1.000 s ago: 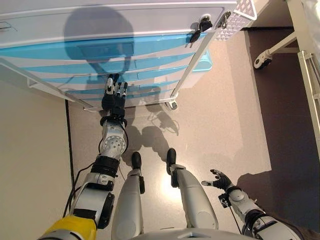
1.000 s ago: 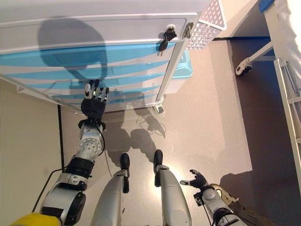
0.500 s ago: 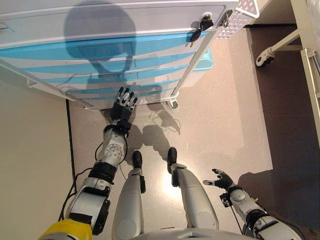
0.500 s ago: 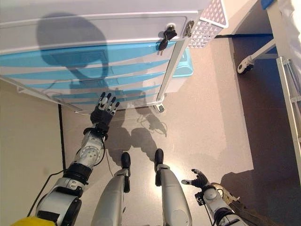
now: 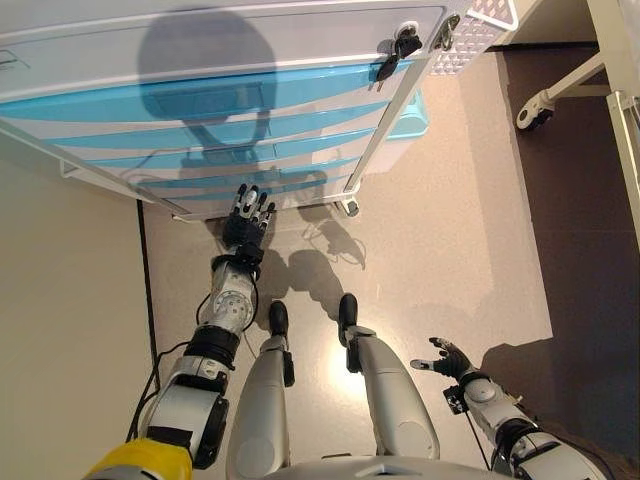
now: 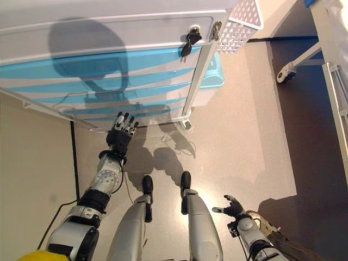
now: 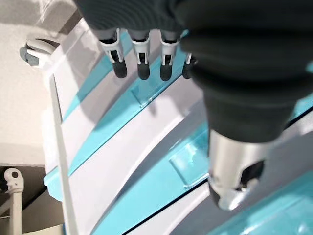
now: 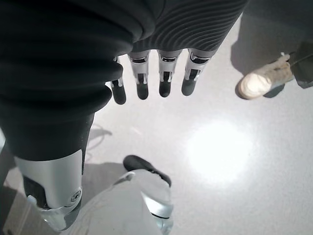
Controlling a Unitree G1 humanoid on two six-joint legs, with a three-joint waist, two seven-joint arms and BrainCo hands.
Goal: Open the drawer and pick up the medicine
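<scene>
A glossy beige floor [image 5: 450, 230] is seen from above, with a bright patch of light reflected on it near the bottom centre. A cream wall [image 5: 60, 330] runs down the left side, edged by a dark strip where it meets the floor. A white perforated basket [image 5: 478, 22] is seen at the top, near the right. At the right edge a white metal frame [image 5: 625, 110] is seen, and a castor wheel [image 5: 530, 108] rests on a darker brown area of floor [image 5: 590, 300]. A pale shoe [image 8: 261, 81] is shown on the floor in the right wrist view.
</scene>
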